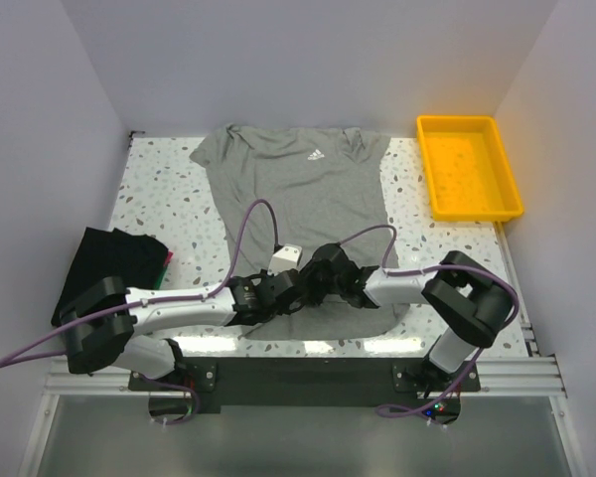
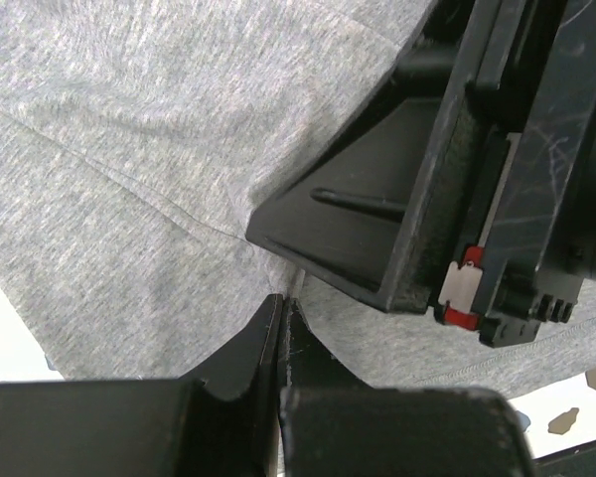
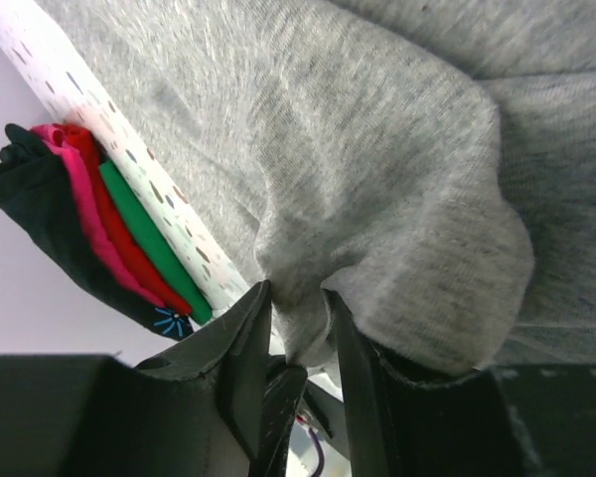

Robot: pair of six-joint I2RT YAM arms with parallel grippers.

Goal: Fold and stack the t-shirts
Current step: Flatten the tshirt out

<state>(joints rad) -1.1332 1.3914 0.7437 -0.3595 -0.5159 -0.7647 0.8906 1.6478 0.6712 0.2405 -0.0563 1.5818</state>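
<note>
A heather-grey t-shirt [image 1: 298,189] with a small white chest logo lies spread flat on the speckled table [image 1: 159,189], collar at the far side. Both grippers meet low over its near hem. My left gripper [image 1: 303,288] [image 2: 283,301] is shut, and creases in the grey cloth [image 2: 129,149] run to its tips. My right gripper [image 1: 323,278] [image 3: 296,298] has its jaws pressed on a raised bunch of the grey fabric [image 3: 377,149]. One right finger [image 2: 377,219] looms just beyond the left tips. A stack of folded t-shirts [image 1: 114,263] [image 3: 79,229], black on top with green, red and pink edges, sits at the left.
A yellow plastic tray [image 1: 469,167] stands at the far right corner of the table. White walls close in the left, back and right sides. The arms' purple cables loop over the shirt's lower half.
</note>
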